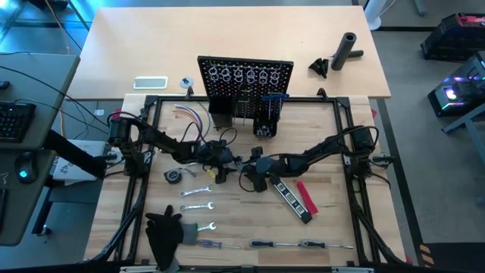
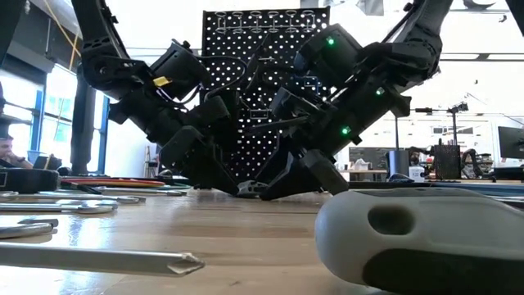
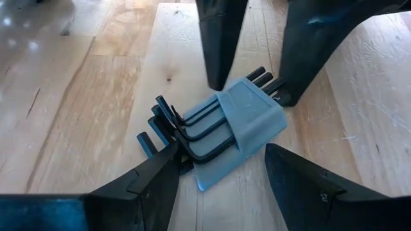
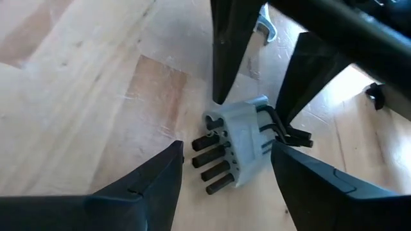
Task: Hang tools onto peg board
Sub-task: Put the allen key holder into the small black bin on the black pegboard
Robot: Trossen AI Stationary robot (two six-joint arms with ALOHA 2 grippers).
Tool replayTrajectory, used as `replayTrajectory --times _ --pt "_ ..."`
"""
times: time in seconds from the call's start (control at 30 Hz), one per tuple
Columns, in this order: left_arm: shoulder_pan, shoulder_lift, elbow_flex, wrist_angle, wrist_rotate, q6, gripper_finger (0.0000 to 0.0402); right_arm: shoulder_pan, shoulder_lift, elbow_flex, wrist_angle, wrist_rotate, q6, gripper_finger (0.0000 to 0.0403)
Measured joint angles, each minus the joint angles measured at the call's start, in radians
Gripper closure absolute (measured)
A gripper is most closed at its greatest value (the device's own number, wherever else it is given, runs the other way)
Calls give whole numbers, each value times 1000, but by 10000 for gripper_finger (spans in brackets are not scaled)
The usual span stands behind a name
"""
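A set of black hex keys in a grey-blue holder (image 3: 247, 119) lies flat on the wooden table, near its middle (image 1: 236, 172). My left gripper (image 3: 221, 149) and my right gripper (image 4: 227, 146) come at it from opposite sides, slanting down, both open. The fingers of each stand on either side of the set. The black peg board (image 1: 246, 83) stands upright at the table's far edge, with a row of silver rings near its top. Wrenches (image 1: 195, 199), a tape measure (image 1: 173, 175), a level (image 1: 292, 199) and screwdrivers (image 1: 261, 243) lie on the table. My left gripper has one fingertip (image 3: 168, 154) right at the keys' bent ends (image 3: 168, 122); whether it touches them I cannot tell. My right gripper has one fingertip (image 3: 290, 90) right at the keys' straight ends (image 3: 260, 76); whether it touches I cannot tell. The set lies flat.
A black glove-like cloth (image 1: 163, 235) lies at the near left. Coloured wires (image 1: 189, 114) lie left of the peg board, a black cylinder (image 1: 347, 49) far right behind it. A red-handled tool (image 1: 305, 196) lies by the level. A screwdriver handle (image 2: 426, 238) fills the low view's foreground.
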Motion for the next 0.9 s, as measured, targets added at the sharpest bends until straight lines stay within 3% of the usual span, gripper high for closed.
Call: replayTrajectory --times 0.33,0.53,0.7,0.9 --pt "1 0 -1 21 20 -11 182 1 66 -2 87 39 23 204" --pt "2 0 -1 23 30 -19 182 24 64 0 100 83 18 276" --pt "2 0 -1 24 29 -12 182 56 49 0 93 178 -25 340" --pt "-26 3 -2 30 -74 75 182 65 4 -2 61 205 -28 361"
